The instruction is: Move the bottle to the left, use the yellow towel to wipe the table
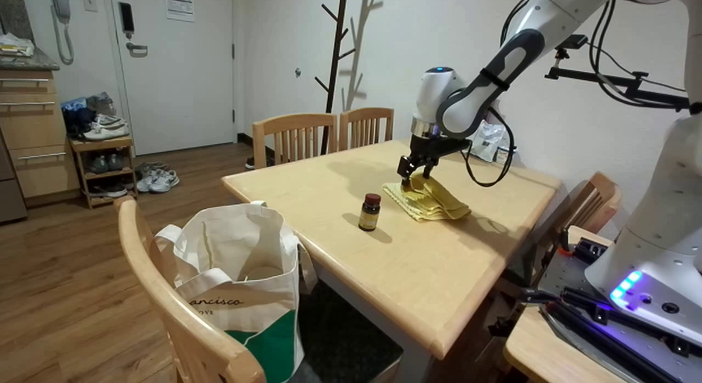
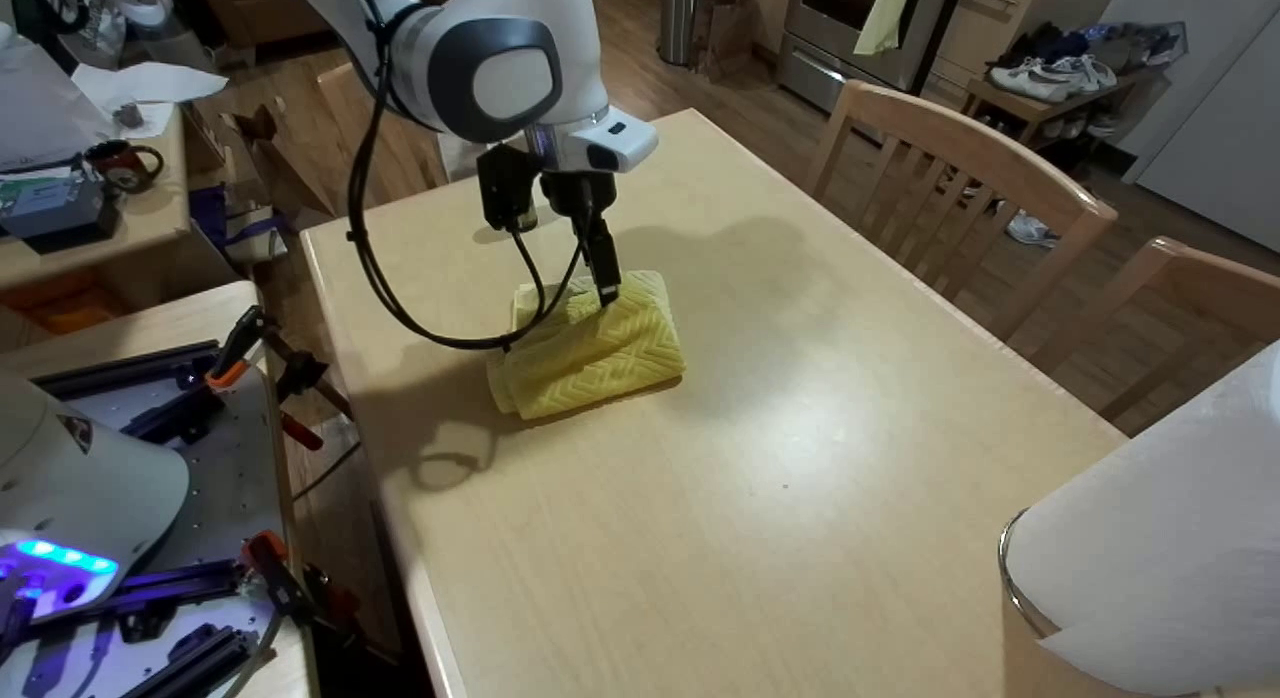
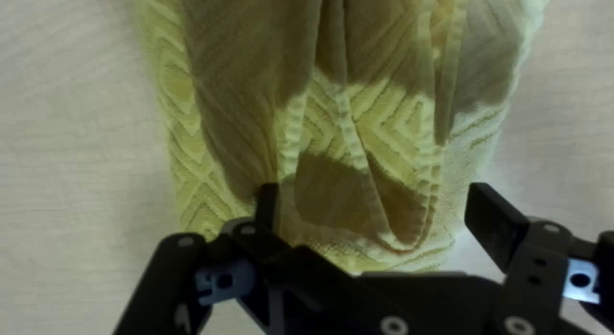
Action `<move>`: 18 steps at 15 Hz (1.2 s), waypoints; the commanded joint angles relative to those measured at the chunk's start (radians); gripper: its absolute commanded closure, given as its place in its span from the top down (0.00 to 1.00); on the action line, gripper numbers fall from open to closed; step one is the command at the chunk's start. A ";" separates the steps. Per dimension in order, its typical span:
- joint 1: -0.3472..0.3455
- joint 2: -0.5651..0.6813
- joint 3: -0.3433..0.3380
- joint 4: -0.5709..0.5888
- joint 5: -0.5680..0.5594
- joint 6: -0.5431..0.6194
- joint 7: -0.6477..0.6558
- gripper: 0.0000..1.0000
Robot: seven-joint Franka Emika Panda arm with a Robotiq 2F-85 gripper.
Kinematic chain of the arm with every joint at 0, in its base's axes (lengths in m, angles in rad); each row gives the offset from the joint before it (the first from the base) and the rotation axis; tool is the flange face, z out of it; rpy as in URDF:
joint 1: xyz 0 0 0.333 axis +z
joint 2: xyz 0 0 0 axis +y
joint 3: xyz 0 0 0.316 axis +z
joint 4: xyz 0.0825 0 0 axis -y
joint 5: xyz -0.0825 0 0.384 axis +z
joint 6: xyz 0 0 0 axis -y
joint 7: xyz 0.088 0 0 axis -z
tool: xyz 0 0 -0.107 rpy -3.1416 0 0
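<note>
Two dark fingers [image 1: 404, 169], mine, point down at the yellow towel [image 1: 439, 202] in an exterior view, a gap showing between them. The towel lies folded on the tabletop [image 1: 395, 279], directly below the fingers and stretching from them toward the camera. The bottle [image 1: 369, 213] stands upright, dark red cap on top, near my fingers and apart from the towel, to the fingers' left in the picture and closer to the camera. Farther that way, well apart from my fingers and past the tabletop's edge, a tote bag [image 1: 263, 298] sits by the back of a chair [image 1: 176, 309].

In an exterior view with a white roll [image 2: 1150, 558] well off to the right of my fingers, only one finger shows plainly, its tip over the towel. Beside it a black cable [image 2: 354, 233] loops in front of the towel.

In the wrist view my fingers are spread wide, rumpled layers of towel lying between them. One overlaps the towel at left, though I cannot tell how firmly it touches; at right, its partner appears just past the towel's edge, over the tabletop. Ahead of both, ribbed folds run on, partly shaded.
</note>
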 commanded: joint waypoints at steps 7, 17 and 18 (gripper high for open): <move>-0.053 -0.029 0.010 -0.063 0.037 0.030 0.067 1.00; -0.139 0.019 0.083 -0.081 0.188 0.092 0.018 1.00; -0.145 0.025 0.098 -0.079 0.210 0.101 0.005 0.75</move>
